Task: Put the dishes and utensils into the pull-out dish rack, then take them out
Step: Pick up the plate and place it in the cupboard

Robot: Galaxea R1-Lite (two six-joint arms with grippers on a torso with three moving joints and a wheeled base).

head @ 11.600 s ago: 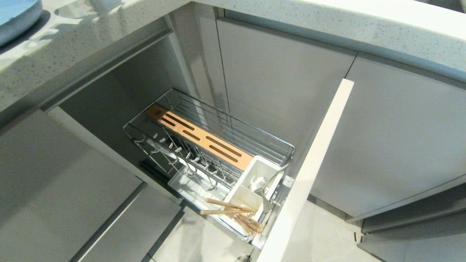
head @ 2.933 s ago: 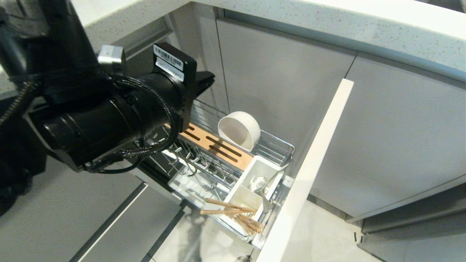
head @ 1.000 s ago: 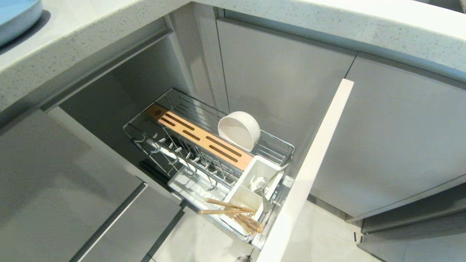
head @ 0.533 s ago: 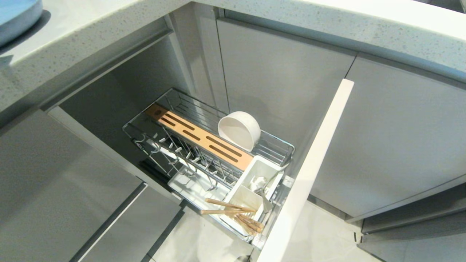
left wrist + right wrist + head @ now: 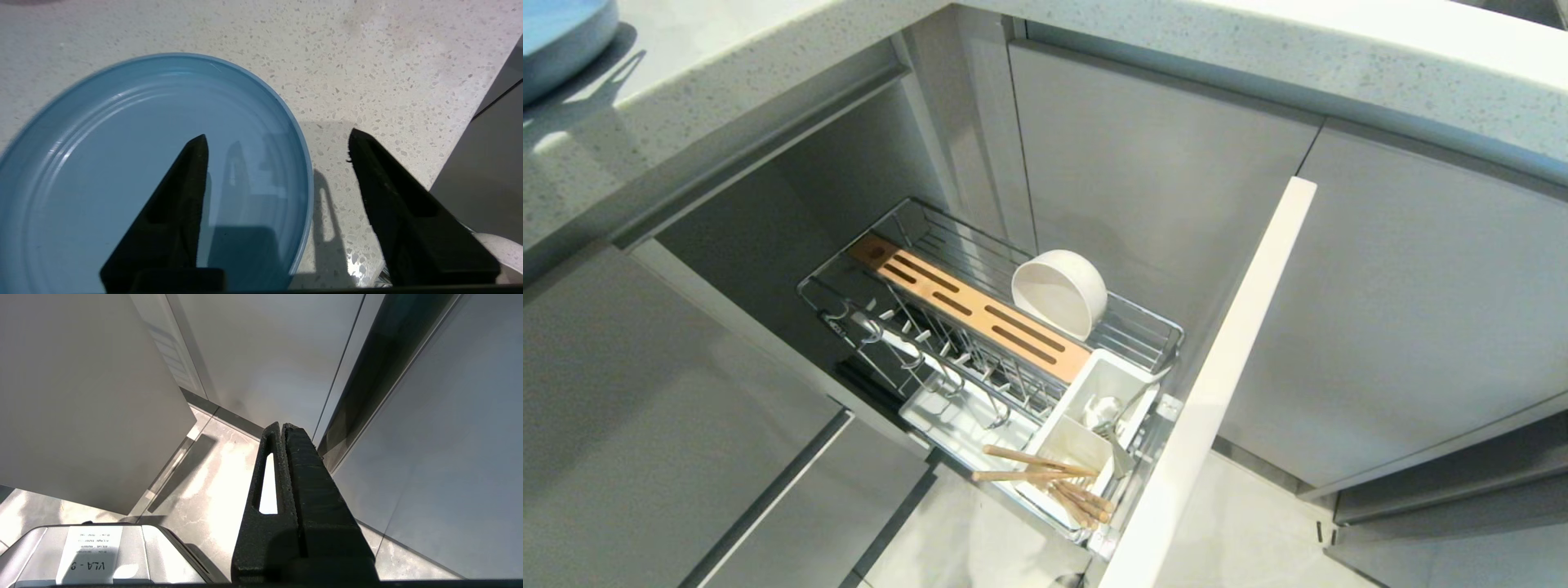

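The chopsticks (image 5: 1045, 483) and spoon (image 5: 1112, 425) stand in the caddy at the near end of the dish rack (image 5: 1131, 331), upright to drain; the white bowl (image 5: 1059, 292) leans behind. Beyond the rack, on the bench (image 5: 367, 61), the left gripper (image 5: 278, 143) has its fingers spread, straddling the blue plate (image 5: 122, 163) rim, probably to grasp it. The right gripper (image 5: 284, 428) hangs clenched, parked.
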